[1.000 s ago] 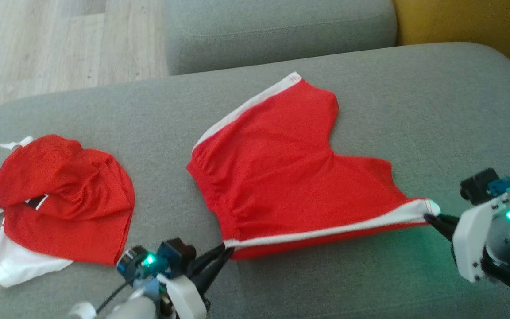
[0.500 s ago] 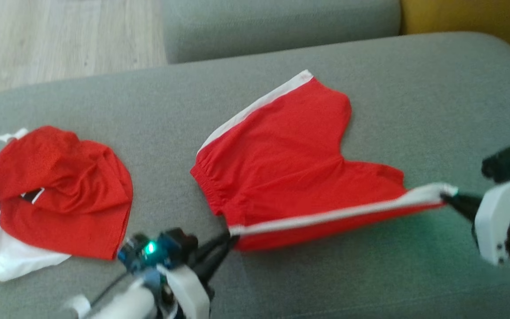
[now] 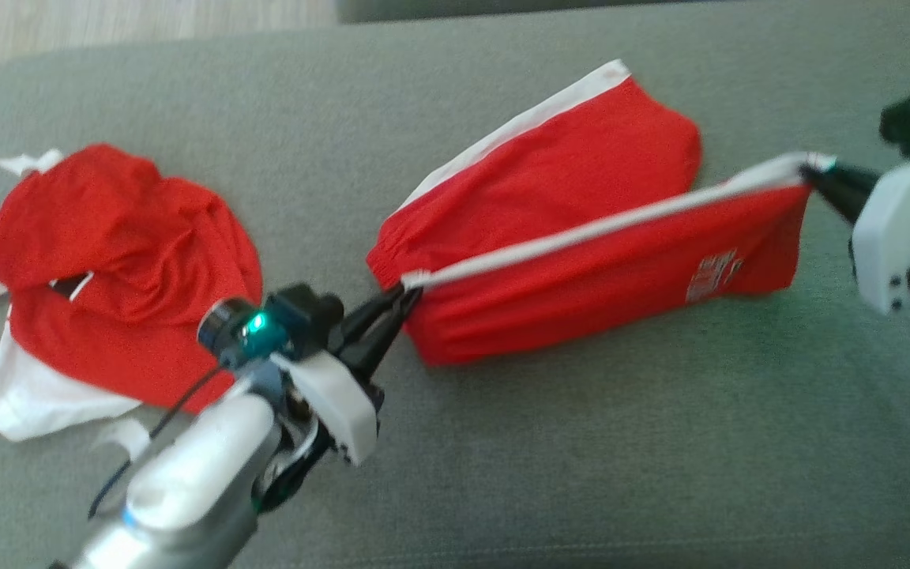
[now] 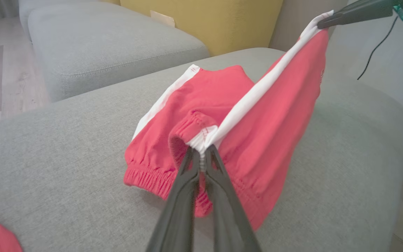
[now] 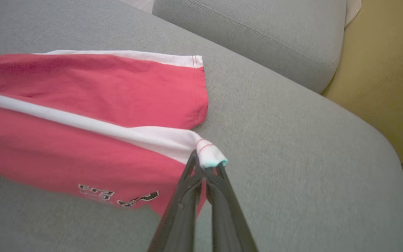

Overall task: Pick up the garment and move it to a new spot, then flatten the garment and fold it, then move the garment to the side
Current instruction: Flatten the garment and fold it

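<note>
Shorts [image 3: 581, 300]: with left gripper [image 3: 407, 294] and right gripper [image 3: 812, 171] pinching the stripe [image 3: 605, 229] ends, carry near leg taut and level over far leg [image 3: 581, 158].

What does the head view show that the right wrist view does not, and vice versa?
Head view, not right wrist: the left gripper, jaws shut on the red shorts' waistband corner. Right wrist, not head: a yellow surface beyond the sofa. Both: the shorts, their printed logo, the grey sofa, the right gripper shut on the white stripe's end.
</note>
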